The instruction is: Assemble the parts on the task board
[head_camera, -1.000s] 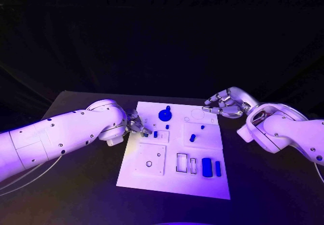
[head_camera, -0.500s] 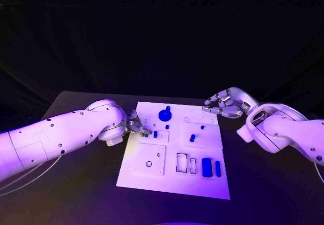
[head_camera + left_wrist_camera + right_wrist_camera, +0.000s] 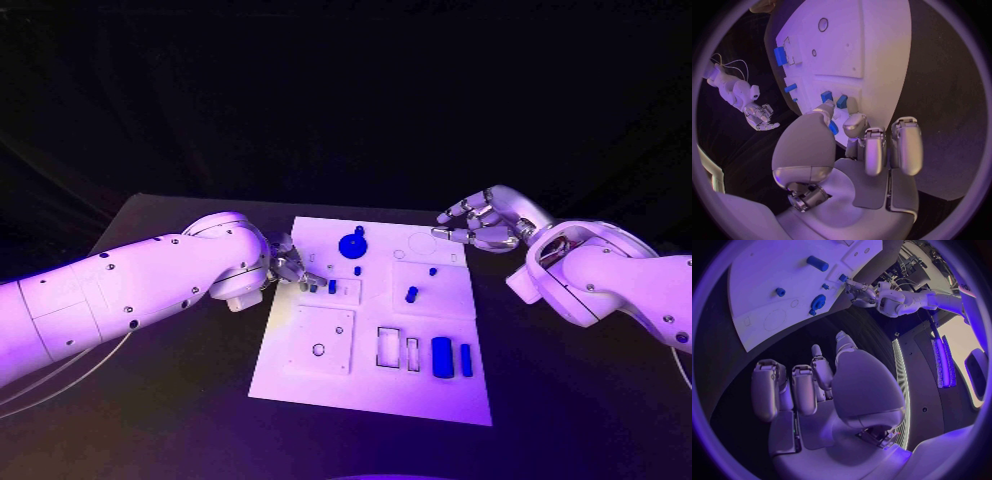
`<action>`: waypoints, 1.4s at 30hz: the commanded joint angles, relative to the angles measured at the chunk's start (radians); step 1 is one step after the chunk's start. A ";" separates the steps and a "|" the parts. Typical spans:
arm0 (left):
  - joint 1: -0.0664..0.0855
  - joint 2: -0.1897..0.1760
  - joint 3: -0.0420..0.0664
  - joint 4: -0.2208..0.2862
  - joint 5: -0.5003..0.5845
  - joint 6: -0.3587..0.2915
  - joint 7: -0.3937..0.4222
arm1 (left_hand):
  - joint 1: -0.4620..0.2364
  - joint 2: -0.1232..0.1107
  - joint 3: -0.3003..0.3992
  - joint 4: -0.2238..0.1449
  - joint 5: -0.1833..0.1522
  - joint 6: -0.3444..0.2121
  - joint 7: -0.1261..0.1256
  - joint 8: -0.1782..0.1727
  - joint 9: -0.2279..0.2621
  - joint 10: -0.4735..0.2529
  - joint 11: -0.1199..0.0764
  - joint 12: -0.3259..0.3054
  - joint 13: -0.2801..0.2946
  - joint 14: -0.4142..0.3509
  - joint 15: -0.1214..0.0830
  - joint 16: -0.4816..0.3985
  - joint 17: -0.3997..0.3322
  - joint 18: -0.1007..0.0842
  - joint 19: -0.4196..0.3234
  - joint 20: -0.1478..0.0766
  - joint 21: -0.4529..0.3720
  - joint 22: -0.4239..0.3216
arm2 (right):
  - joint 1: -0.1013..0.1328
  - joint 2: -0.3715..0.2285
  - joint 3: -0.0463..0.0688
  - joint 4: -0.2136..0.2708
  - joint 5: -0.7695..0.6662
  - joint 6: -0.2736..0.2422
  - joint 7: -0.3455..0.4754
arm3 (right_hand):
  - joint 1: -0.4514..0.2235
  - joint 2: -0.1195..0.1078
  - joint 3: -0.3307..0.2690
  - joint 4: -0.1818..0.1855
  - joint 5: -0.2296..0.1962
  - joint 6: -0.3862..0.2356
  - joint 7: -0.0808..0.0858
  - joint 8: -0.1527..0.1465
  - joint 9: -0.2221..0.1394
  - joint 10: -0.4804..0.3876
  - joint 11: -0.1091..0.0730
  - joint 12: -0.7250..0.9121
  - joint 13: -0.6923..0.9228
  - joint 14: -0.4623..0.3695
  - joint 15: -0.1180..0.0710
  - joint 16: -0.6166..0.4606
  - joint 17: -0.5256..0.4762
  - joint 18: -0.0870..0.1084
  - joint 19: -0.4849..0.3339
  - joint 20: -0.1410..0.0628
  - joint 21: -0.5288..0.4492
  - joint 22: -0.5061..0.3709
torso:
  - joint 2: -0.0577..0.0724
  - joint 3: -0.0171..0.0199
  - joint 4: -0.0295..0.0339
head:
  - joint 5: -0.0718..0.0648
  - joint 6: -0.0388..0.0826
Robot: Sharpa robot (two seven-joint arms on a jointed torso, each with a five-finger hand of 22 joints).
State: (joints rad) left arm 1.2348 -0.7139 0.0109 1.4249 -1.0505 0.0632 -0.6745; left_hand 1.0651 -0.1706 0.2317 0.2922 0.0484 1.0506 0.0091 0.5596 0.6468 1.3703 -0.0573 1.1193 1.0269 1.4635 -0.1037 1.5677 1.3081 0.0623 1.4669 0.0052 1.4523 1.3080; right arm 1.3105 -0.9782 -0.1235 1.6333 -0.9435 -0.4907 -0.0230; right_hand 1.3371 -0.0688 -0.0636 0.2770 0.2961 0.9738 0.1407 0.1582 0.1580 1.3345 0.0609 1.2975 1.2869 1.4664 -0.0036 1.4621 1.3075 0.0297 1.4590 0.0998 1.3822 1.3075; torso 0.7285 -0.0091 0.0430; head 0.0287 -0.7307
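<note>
The white task board (image 3: 310, 330) lies in the middle of the black table. On it are a round blue knob (image 3: 352, 243), a blue cylinder (image 3: 411, 294), two small blue pegs (image 3: 358, 270) and two blue blocks (image 3: 441, 357) at the near right. My left hand (image 3: 296, 268) hovers at the board's left edge, fingertips beside a small blue piece (image 3: 332, 286). In the left wrist view a sliver of blue (image 3: 834, 127) shows between thumb and finger; whether it is pinched is unclear. My right hand (image 3: 483, 225) hangs off the board's far right corner, loosely curled and holding nothing.
Empty rectangular slots (image 3: 389, 346) and a ring hole (image 3: 317, 350) mark the board's near half. Bare black table (image 3: 173, 400) surrounds the board on every side. The right wrist view shows the board (image 3: 754, 315) and my left hand (image 3: 859, 292) beyond it.
</note>
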 commanded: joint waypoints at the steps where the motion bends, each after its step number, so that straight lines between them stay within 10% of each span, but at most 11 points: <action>1: 0.000 -0.001 0.003 0.006 0.026 -0.029 0.013 | -0.004 0.009 -0.012 0.000 0.004 -0.006 0.000 0.004 -0.001 0.007 0.001 0.006 0.001 0.107 -0.006 0.003 0.263 -0.018 0.023 -0.009 0.002 0.066 | -0.001 0.001 0.000 0.000 -0.003 0.008 0.009 | -0.008 0.005 -0.005 -0.002 0.005 -0.007 0.001 0.006 0.001 0.000 -0.001 -0.003 -0.001 0.060 -0.010 -0.007 0.078 0.019 -0.005 -0.004 -0.004 0.147 | -0.001 0.0001 0.0003 | 0.000 0.002; 15: 0.010 -0.031 0.023 0.039 0.038 -0.075 0.039 | 0.015 0.020 -0.029 -0.005 0.004 -0.019 0.004 0.000 -0.006 -0.011 0.003 -0.023 -0.031 0.107 -0.005 0.003 0.263 -0.013 0.013 -0.010 -0.012 0.044 | -0.002 0.003 0.000 -0.005 -0.001 0.007 0.011 | -0.008 0.005 -0.005 -0.002 0.005 -0.007 0.001 0.006 0.001 0.000 -0.001 -0.003 -0.001 0.060 -0.010 -0.007 0.078 0.019 -0.005 -0.004 -0.004 0.147 | 0.000 -0.0005 0.0007 | -0.001 0.004; 20: 0.017 -0.036 0.028 0.059 0.041 -0.140 0.122 | 0.089 0.033 -0.010 -0.017 0.006 -0.079 0.030 -0.023 -0.019 -0.121 0.026 -0.185 -0.205 0.107 0.012 0.003 0.263 0.019 -0.058 -0.003 -0.113 -0.106 | -0.002 0.003 0.000 -0.006 0.000 0.006 0.013 | -0.009 0.005 -0.008 -0.001 0.006 -0.008 0.001 0.006 0.002 0.000 -0.001 -0.003 -0.002 0.060 -0.010 -0.007 0.077 0.019 -0.005 -0.004 -0.005 0.147 | 0.000 -0.0003 0.0002 | -0.004 0.006; 25: 0.019 -0.023 0.027 0.070 0.018 -0.253 0.326 | 0.256 0.033 0.088 -0.075 0.005 -0.207 0.101 -0.094 -0.074 -0.341 0.089 -0.389 -0.372 -0.120 0.071 -0.403 -0.155 0.109 -0.339 0.043 -0.520 -0.608 | -0.003 0.003 0.000 -0.007 0.001 0.004 0.016 | -0.010 0.005 -0.009 -0.001 0.006 -0.009 0.001 0.006 0.002 -0.002 -0.001 -0.006 -0.004 0.059 -0.010 -0.009 0.074 0.020 -0.007 -0.004 -0.009 0.144 | 0.000 -0.0005 -0.0002 | -0.009 0.011; 28: 0.018 -0.007 0.022 0.070 -0.042 -0.317 0.447 | 0.338 -0.004 0.171 -0.108 0.003 -0.222 0.134 -0.143 -0.133 -0.422 0.128 -0.484 -0.448 -0.287 0.101 -0.666 -0.391 0.118 -0.403 0.074 -0.645 -0.703 | -0.003 0.004 0.000 -0.007 0.002 0.003 0.018 | -0.009 0.005 -0.009 -0.001 0.006 -0.009 0.001 0.006 0.002 -0.007 -0.001 -0.011 -0.010 0.059 -0.010 -0.011 0.071 0.021 -0.011 -0.004 -0.015 0.141 | 0.000 -0.0011 0.0003 | -0.015 0.015; 31: 0.015 0.014 0.009 0.061 -0.131 -0.370 0.537 | 0.377 -0.042 0.230 -0.137 0.004 -0.202 0.130 -0.189 -0.200 -0.419 0.133 -0.548 -0.531 -0.303 0.104 -0.741 -0.478 0.122 -0.380 0.085 -0.690 -0.738 | -0.005 0.004 0.000 -0.008 0.003 0.002 0.021 | -0.007 0.006 -0.009 -0.003 0.007 -0.010 0.001 0.006 0.002 -0.018 -0.001 -0.024 -0.023 0.058 -0.010 -0.013 0.068 0.022 -0.014 -0.004 -0.019 0.138 | 0.000 -0.0018 0.0000 | -0.018 0.016; 42: 0.001 0.083 -0.021 0.003 -0.418 -0.342 0.553 | 0.349 -0.084 0.253 -0.159 0.003 -0.127 0.116 -0.279 -0.330 -0.392 0.125 -0.650 -0.692 -0.126 0.098 -0.505 -0.326 0.113 -0.262 0.076 -0.626 -0.682 | -0.009 0.004 0.000 -0.007 0.005 0.003 0.024 | -0.006 0.007 -0.010 -0.004 0.008 -0.011 0.001 0.006 0.002 -0.028 -0.001 -0.035 -0.034 0.056 -0.010 -0.018 0.061 0.024 -0.018 -0.004 -0.027 0.134 | 0.002 -0.0005 -0.0017 | -0.024 0.022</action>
State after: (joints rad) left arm 1.2361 -0.6379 -0.0101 1.4327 -1.3328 -0.2797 -0.1564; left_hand 1.4206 -0.2504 0.4842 0.1394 0.0518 0.9165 0.1261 0.2836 0.3218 0.9709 0.0678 0.4723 0.3415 1.3260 -0.0058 1.0416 0.9647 0.1715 1.1946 0.0824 0.8098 0.6077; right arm 1.3032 -0.9745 -0.1236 1.6251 -0.9375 -0.4917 -0.0117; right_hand 1.3329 -0.0646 -0.0663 0.2742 0.3000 0.9707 0.1438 0.1582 0.1586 1.3146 0.0624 1.2677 1.2537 1.4664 -0.0036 1.4466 1.3075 0.0455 1.4479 0.0962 1.3610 1.3079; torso 0.7297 -0.0097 0.0410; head 0.0058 -0.7084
